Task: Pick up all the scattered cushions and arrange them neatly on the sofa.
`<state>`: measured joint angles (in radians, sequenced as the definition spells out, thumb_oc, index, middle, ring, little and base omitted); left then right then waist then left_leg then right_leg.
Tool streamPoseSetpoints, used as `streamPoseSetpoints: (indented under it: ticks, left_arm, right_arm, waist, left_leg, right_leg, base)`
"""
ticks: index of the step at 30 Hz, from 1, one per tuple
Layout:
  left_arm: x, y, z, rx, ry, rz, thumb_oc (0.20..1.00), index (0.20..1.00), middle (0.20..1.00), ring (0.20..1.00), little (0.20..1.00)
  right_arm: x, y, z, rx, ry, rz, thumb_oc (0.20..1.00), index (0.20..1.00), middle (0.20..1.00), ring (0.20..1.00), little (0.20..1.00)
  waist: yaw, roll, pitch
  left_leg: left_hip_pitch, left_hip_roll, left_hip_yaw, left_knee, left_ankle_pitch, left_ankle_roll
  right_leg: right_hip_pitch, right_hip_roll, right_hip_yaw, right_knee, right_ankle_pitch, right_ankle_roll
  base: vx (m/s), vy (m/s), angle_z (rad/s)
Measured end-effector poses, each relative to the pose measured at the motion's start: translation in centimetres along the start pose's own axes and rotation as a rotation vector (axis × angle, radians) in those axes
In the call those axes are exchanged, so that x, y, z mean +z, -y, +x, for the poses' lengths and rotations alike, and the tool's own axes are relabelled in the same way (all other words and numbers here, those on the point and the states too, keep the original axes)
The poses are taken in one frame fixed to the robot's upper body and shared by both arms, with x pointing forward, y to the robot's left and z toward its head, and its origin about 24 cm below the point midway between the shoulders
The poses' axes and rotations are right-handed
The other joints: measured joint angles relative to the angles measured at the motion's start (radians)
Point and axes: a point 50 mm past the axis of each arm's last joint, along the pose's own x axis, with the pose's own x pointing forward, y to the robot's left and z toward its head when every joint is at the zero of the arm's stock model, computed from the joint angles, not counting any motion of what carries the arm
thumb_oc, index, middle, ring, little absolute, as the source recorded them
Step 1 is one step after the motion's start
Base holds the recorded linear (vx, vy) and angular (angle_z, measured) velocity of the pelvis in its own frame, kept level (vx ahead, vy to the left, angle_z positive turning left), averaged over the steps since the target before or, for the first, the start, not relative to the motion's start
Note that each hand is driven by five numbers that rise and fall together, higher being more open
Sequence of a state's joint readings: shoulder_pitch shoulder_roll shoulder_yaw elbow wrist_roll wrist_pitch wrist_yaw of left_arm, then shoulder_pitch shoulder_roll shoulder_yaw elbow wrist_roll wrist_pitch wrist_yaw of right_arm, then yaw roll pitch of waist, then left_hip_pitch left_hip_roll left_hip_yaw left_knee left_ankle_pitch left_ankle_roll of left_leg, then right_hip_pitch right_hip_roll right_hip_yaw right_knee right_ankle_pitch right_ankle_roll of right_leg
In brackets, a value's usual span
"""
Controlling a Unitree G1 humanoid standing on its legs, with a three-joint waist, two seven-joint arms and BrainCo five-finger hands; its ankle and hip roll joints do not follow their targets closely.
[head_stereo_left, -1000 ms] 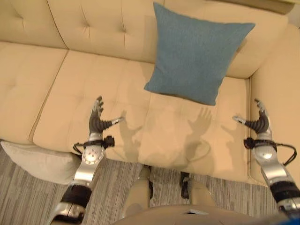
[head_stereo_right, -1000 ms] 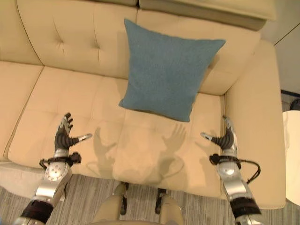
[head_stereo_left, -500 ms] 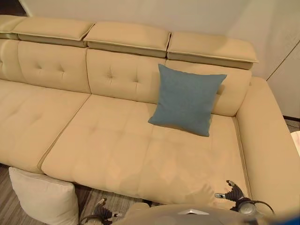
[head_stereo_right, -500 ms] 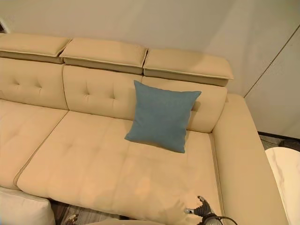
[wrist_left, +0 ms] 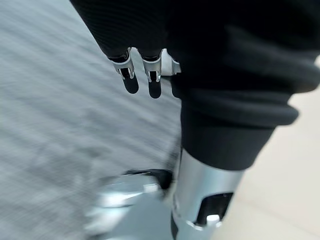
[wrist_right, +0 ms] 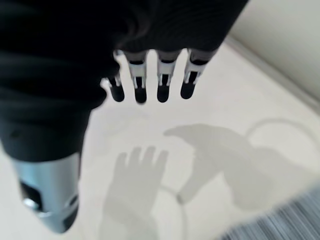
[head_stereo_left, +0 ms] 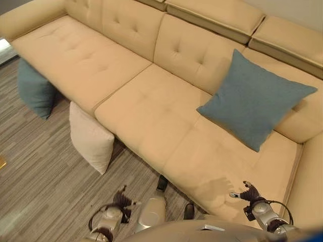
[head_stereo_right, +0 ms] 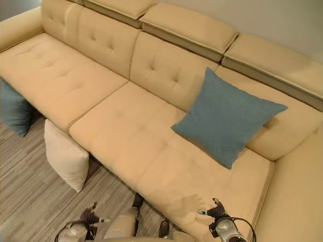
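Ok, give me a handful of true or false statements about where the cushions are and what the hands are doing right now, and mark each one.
1. A blue cushion leans against the backrest of the sofa. True.
2. The cream cushion lies on the sofa seat. False: it stands on the floor against the sofa's front edge.
3. A second blue cushion is on the floor by the sofa's front. True.
4. The right hand grips a cushion. False: it is open over the bare seat, holding nothing.
5. The left hand rests on the cream cushion. False: it is low over the floor, apart from the cushion, fingers relaxed.
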<state>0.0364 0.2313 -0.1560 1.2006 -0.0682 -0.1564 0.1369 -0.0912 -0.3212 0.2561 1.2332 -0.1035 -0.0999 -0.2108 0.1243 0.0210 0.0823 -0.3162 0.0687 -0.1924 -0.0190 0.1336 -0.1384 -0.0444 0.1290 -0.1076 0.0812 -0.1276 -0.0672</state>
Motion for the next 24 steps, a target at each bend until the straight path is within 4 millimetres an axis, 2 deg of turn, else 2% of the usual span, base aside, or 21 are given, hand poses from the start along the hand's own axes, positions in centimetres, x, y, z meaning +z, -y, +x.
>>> streamPoseSetpoints:
  ticks: [1,2,3,4,5,6,7,9,10,11,12,13,14,16,18,19,20,21,23,24]
  left_arm:
    - [-0.7,-0.6,-0.1,0.013,-0.028,0.007,1.000,1.000,1.000,1.000,1.000]
    - [-1.5,-1.2,-0.2,0.028,-0.061,0.013,1.000,1.000,1.000,1.000,1.000]
    - [-1.7,-1.5,-0.2,0.044,-0.079,-0.006,1.000,1.000,1.000,1.000,1.000]
    - [-1.3,-1.5,0.0,0.048,-0.075,-0.020,1.000,1.000,1.000,1.000,1.000]
    - [-0.9,-1.4,0.1,0.047,-0.062,-0.021,1.000,1.000,1.000,1.000,1.000]
    - [-0.2,-1.6,0.3,0.052,-0.045,-0.018,1.000,1.000,1.000,1.000,1.000]
    - [0.8,-1.8,0.6,0.055,-0.018,-0.013,1.000,1.000,1.000,1.000,1.000]
    - [2.4,-1.4,0.8,0.038,0.033,-0.003,1.000,1.000,1.000,1.000,1.000]
    - [2.9,-1.0,0.9,0.023,0.047,0.010,1.000,1.000,1.000,1.000,1.000]
    - [3.4,-0.3,0.9,0.000,0.065,0.023,1.000,1.000,1.000,1.000,1.000]
    - [3.4,0.0,0.8,-0.015,0.078,0.045,1.000,1.000,1.000,1.000,1.000]
    - [3.2,-0.3,0.8,-0.008,0.075,0.054,1.000,1.000,1.000,1.000,1.000]
    - [2.5,-0.8,0.8,0.003,0.049,0.055,1.000,1.000,1.000,1.000,1.000]
    - [1.4,-1.8,0.6,0.031,0.010,0.042,1.000,1.000,1.000,1.000,1.000]
    - [0.4,-3.7,0.5,0.084,-0.031,0.029,1.000,1.000,1.000,1.000,1.000]
    - [0.4,-4.2,0.5,0.097,-0.030,0.035,1.000,1.000,1.000,1.000,1.000]
    - [0.7,-5.0,0.5,0.114,-0.022,0.041,1.000,1.000,1.000,1.000,1.000]
    - [0.8,-5.5,0.5,0.125,-0.021,0.046,1.000,1.000,1.000,1.000,1.000]
    - [1.0,-5.5,0.6,0.125,-0.017,0.049,1.000,1.000,1.000,1.000,1.000]
    - [1.0,-5.1,0.6,0.117,-0.017,0.045,1.000,1.000,1.000,1.000,1.000]
  right_arm:
    - [0.2,0.0,0.1,0.001,0.003,0.002,1.000,1.000,1.000,1.000,1.000]
    - [0.3,0.0,0.1,-0.002,0.005,0.001,1.000,1.000,1.000,1.000,1.000]
    - [0.2,0.3,0.1,-0.009,0.004,0.000,1.000,1.000,1.000,1.000,1.000]
    - [-0.4,0.6,0.0,-0.022,-0.016,0.002,1.000,1.000,1.000,1.000,1.000]
    - [-1.2,0.5,-0.2,-0.019,-0.038,0.001,1.000,1.000,1.000,1.000,1.000]
    - [-1.7,0.2,-0.4,-0.012,-0.049,0.000,1.000,1.000,1.000,1.000,1.000]
    - [-2.4,-0.3,-0.7,0.002,-0.067,0.001,1.000,1.000,1.000,1.000,1.000]
    - [-3.4,-1.0,-1.1,0.028,-0.106,0.007,1.000,1.000,1.000,1.000,1.000]
    - [-3.9,-1.5,-1.3,0.041,-0.119,0.010,1.000,1.000,1.000,1.000,1.000]
    - [-4.5,-1.4,-1.5,0.038,-0.137,0.027,1.000,1.000,1.000,1.000,1.000]
    - [-5.4,-1.5,-1.8,0.036,-0.180,0.041,1.000,1.000,1.000,1.000,1.000]
    - [-5.4,-2.2,-1.9,0.054,-0.187,0.047,1.000,1.000,1.000,1.000,1.000]
    - [-4.6,-2.5,-1.7,0.061,-0.167,0.058,1.000,1.000,1.000,1.000,1.000]
    - [-3.5,-2.3,-1.3,0.058,-0.133,0.063,1.000,1.000,1.000,1.000,1.000]
    - [-1.9,-1.8,-0.7,0.046,-0.090,0.071,1.000,1.000,1.000,1.000,1.000]
    - [-1.2,-1.7,-0.5,0.044,-0.069,0.074,1.000,1.000,1.000,1.000,1.000]
    - [-0.9,-1.7,-0.4,0.047,-0.056,0.073,1.000,1.000,1.000,1.000,1.000]
    - [-0.5,-1.6,-0.4,0.045,-0.042,0.075,1.000,1.000,1.000,1.000,1.000]
    - [-0.3,-1.7,-0.3,0.055,-0.036,0.062,1.000,1.000,1.000,1.000,1.000]
    - [-0.5,-1.8,-0.4,0.059,-0.042,0.059,1.000,1.000,1.000,1.000,1.000]
  waist:
    - [0.009,-0.041,0.005]
    - [-0.002,-0.101,0.002]
    - [-0.020,-0.132,0.005]
    - [-0.039,-0.138,0.008]
    - [-0.040,-0.139,0.008]
    - [-0.058,-0.136,0.008]
    - [-0.080,-0.125,0.010]
    - [-0.088,-0.118,0.011]
    - [-0.112,-0.119,0.013]
    - [-0.134,-0.103,0.009]
    - [-0.131,-0.088,0.010]
    - [-0.129,-0.106,0.000]
    - [-0.123,-0.122,-0.014]
    - [-0.105,-0.135,-0.023]
    - [-0.103,-0.130,-0.017]
    - [-0.102,-0.130,-0.018]
    - [-0.102,-0.125,-0.016]
    - [-0.101,-0.122,-0.015]
    - [-0.110,-0.103,-0.010]
    - [-0.105,-0.105,-0.010]
  left_leg:
    - [-0.004,-0.014,0.040,0.006,-0.056,-0.012]
    - [-0.012,-0.050,0.100,0.062,-0.064,0.003]
    - [-0.014,-0.075,0.156,0.166,-0.084,0.013]
    - [0.010,-0.083,0.191,0.255,-0.105,0.021]
    - [0.048,-0.073,0.198,0.276,-0.129,0.029]
    - [0.067,-0.049,0.246,0.312,-0.167,0.034]
    - [0.095,-0.027,0.294,0.310,-0.171,0.037]
    - [0.161,0.015,0.358,0.236,-0.171,0.044]
    - [0.178,0.038,0.416,0.203,-0.172,0.048]
    - [0.191,0.049,0.454,0.153,-0.158,0.053]
    - [0.221,0.042,0.453,0.089,-0.166,0.100]
    - [0.238,0.007,0.446,0.047,-0.151,0.112]
    - [0.253,-0.030,0.431,0.007,-0.130,0.138]
    - [0.262,-0.081,0.420,-0.019,-0.116,0.174]
    - [0.269,-0.110,0.393,-0.039,-0.108,0.202]
    - [0.271,-0.114,0.385,-0.045,-0.110,0.202]
    - [0.271,-0.121,0.344,-0.051,-0.105,0.211]
    - [0.276,-0.127,0.311,-0.058,-0.102,0.222]
    - [0.285,-0.125,0.250,-0.069,-0.095,0.229]
    - [0.288,-0.132,0.234,-0.070,-0.095,0.229]
  right_leg:
    - [-0.009,-0.035,-0.025,-0.010,0.005,-0.040]
    - [-0.007,-0.090,-0.052,-0.033,0.028,-0.051]
    - [0.013,-0.126,-0.078,-0.070,0.048,-0.047]
    - [0.036,-0.143,-0.115,-0.095,0.057,-0.039]
    - [0.036,-0.149,-0.137,-0.095,0.059,-0.036]
    - [0.039,-0.156,-0.174,-0.098,0.060,-0.034]
    - [0.038,-0.162,-0.221,-0.097,0.061,-0.033]
    - [0.031,-0.173,-0.259,-0.079,0.060,-0.030]
    - [0.038,-0.192,-0.299,-0.068,0.055,0.002]
    - [0.047,-0.205,-0.345,-0.049,0.048,0.035]
    - [0.048,-0.211,-0.353,-0.015,0.031,0.064]
    - [0.041,-0.239,-0.343,0.002,0.024,0.087]
    - [0.028,-0.273,-0.337,0.029,0.027,0.110]
    - [0.004,-0.325,-0.314,0.069,0.028,0.150]
    - [-0.028,-0.360,-0.284,0.138,0.012,0.178]
    - [-0.037,-0.356,-0.258,0.147,-0.005,0.203]
    - [-0.056,-0.328,-0.193,0.155,-0.018,0.220]
    - [-0.079,-0.286,-0.123,0.165,-0.018,0.219]
    - [-0.132,-0.166,0.092,0.151,-0.020,0.209]
    - [-0.165,-0.151,0.098,0.140,-0.002,0.192]
  base:
    - [-0.20,-0.006,1.00]
    - [-0.19,0.004,0.89]
    - [-0.16,0.032,1.14]
    - [-0.15,0.036,1.00]
    - [-0.14,0.053,1.00]
    - [-0.08,0.049,1.10]
    - [-0.07,0.078,1.19]
    - [-0.03,0.144,0.92]
    - [0.01,0.205,1.06]
    - [0.01,0.297,1.18]
    - [0.01,0.253,0.95]
    - [-0.01,0.258,0.50]
    - [-0.02,0.235,0.31]
    - [-0.01,0.209,0.27]
    - [0.02,0.106,0.39]
    - [0.09,0.094,0.61]
    - [0.14,0.094,0.72]
    - [0.16,0.089,0.86]
    - [0.14,0.035,1.04]
    - [0.16,-0.018,1.02]
